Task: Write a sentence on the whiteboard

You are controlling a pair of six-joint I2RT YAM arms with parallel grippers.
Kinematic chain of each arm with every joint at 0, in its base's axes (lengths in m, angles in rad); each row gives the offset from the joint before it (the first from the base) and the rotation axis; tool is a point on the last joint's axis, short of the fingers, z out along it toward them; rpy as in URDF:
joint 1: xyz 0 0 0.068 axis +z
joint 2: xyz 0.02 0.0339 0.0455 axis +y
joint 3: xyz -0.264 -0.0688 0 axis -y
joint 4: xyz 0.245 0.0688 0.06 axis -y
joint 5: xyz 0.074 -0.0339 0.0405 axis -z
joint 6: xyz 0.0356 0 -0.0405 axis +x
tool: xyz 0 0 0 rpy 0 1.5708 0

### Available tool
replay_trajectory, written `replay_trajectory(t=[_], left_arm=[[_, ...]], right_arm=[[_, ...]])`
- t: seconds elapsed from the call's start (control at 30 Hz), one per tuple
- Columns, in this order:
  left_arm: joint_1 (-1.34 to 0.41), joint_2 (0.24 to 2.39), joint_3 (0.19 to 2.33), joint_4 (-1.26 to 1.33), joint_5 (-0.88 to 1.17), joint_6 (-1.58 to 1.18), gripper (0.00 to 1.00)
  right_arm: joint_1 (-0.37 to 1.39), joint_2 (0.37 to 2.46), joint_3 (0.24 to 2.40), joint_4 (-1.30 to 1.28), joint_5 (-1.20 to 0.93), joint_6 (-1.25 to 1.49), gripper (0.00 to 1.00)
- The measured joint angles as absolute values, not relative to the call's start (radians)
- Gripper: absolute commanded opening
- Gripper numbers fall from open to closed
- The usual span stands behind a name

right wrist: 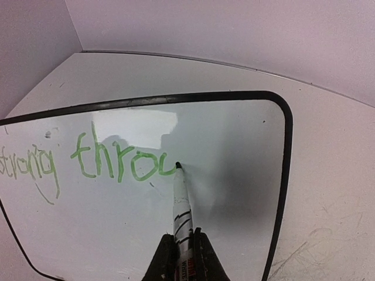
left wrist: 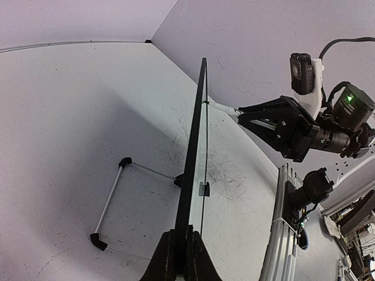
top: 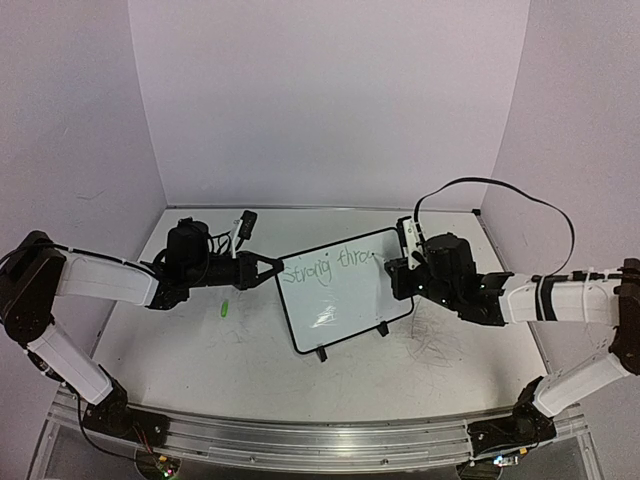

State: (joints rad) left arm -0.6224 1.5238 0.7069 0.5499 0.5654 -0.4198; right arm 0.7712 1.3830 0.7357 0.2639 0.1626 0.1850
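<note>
Since the desk (top: 200, 350) is flat and the whiteboard (top: 340, 300) only stands on a thin wire stand w/ two feet, tilted back near desk centre, board needs bracing. The left tool (left wrist: 183, 246) does that: jaws closed tight on the frame at the board's left edge, one finger each side of it. Prob. there to stop the board sliding or tipping under pen pressure.

Right tool (right wrist: 183, 252) comes in from the opposite side, fingers pinched shut on the barrel of a green marker (right wrist: 180, 205), held low on the barrel so the nib reaches fwd. Nib touches the board surface.

Sentence (right wrist: 117, 161): top line reads "Strong thro" + a partial stroke at the nib; approx. mid-word. Space remains to the right & below.

Small green bit (top: 226, 308) on desk, left of board. Poss. the cap; can't tell.
</note>
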Motion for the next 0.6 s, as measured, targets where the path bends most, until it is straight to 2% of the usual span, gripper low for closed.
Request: replay_trajectory(t=[0.6], left_arm=[[-0.622,1.524,0.707,0.55,0.565,-0.42,0.0]], right_arm=[[0.771,1.406,0.774,0.279,0.193,0.185,0.0]])
